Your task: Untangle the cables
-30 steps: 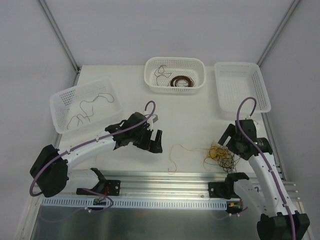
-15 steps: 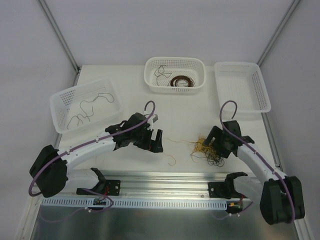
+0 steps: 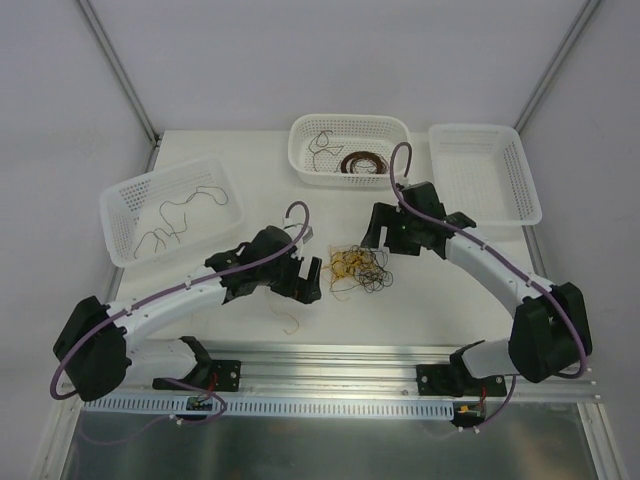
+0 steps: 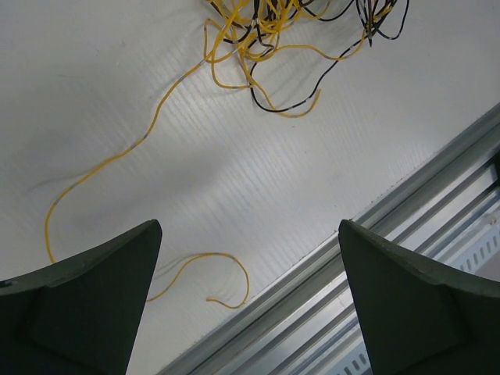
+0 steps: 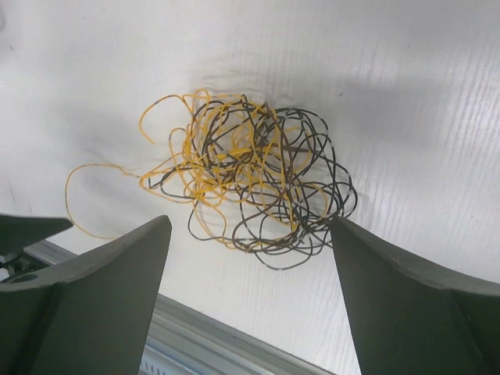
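The cables [image 3: 360, 268] lie as a loose clump of thin yellow and black strands on the white table, mid-centre. The clump fills the right wrist view [image 5: 250, 187] and shows at the top of the left wrist view [image 4: 289, 23]. One yellow strand [image 3: 292, 322] trails from it toward the front rail and curls in the left wrist view [image 4: 117, 160]. My left gripper [image 3: 308, 285] is open and empty just left of the clump [image 4: 248, 226]. My right gripper [image 3: 378, 230] is open and empty, above the clump's far side [image 5: 248, 221].
Three white perforated baskets stand at the back. The left one [image 3: 160, 177] holds a few dark strands, the middle one [image 3: 350, 118] a brown coil and a strand, and the right one [image 3: 470, 128] shows nothing. An aluminium rail [image 3: 330, 350] runs along the front edge.
My right arm has swung from the front right to the centre back. The clump has moved left with it and now lies beside my left gripper. The left arm shifted slightly.
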